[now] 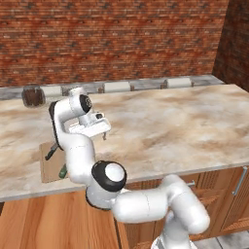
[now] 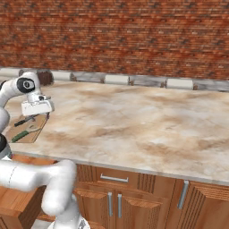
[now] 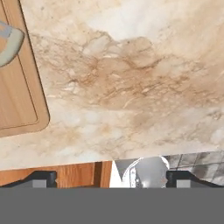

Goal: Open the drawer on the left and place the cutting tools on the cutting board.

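Observation:
The cutting board (image 1: pixel 47 165) (image 2: pixel 27 130) (image 3: pixel 17 94) lies flat near the counter's front left edge. Both cutting tools rest on it: the dark knife (image 1: pixel 50 153) (image 2: pixel 24 120) and the green-handled tool (image 1: pixel 62 170) (image 2: pixel 19 136), whose pale head (image 3: pixel 8 43) shows in the hand view. My gripper (image 1: pixel 100 132) (image 2: pixel 45 114) (image 3: pixel 111 178) hangs open and empty above the bare marble, just right of the board. The drawer (image 1: pixel 53 221) (image 2: pixel 15 203) stands pulled out below the counter edge, under the board; my arm hides part of it.
A dark jar (image 1: pixel 33 96) (image 2: pixel 44 78) stands at the back of the counter by the brick wall. The marble counter (image 1: pixel 170 121) (image 2: pixel 147 120) stretches wide to the right. A narrower drawer front (image 2: pixel 114 178) and cabinet doors (image 2: pixel 127 205) sit below it.

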Available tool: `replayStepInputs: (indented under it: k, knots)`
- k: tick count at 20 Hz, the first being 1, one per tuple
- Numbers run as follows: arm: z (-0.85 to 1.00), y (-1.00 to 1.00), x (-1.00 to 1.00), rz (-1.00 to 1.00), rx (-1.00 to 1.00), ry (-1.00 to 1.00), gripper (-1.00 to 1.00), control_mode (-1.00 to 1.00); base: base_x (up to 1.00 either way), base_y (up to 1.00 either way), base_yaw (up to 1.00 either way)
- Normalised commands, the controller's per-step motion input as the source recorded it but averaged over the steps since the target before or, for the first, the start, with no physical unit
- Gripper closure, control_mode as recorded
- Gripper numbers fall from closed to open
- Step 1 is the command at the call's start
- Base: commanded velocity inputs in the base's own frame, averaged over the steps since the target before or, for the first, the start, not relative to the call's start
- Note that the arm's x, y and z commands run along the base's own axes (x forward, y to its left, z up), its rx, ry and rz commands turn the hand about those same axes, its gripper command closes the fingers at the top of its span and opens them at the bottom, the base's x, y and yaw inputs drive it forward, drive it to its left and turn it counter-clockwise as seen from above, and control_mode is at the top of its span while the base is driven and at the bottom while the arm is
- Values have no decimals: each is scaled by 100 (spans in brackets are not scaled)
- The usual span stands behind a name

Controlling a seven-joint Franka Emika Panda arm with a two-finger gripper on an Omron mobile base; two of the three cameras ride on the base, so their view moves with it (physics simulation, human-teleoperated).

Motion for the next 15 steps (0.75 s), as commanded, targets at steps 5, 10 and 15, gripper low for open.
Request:
replayStepInputs:
  k: [5,10,15]
  knots:
    - [33,-100,-78,0,13,-35,-100,-100,0,0,0]
    - [68,-100,-100,0,17,-39,-100,-100,0,0,0]
    - [81,-82,-100,0,31,-60,-100,-100,0,0,0]
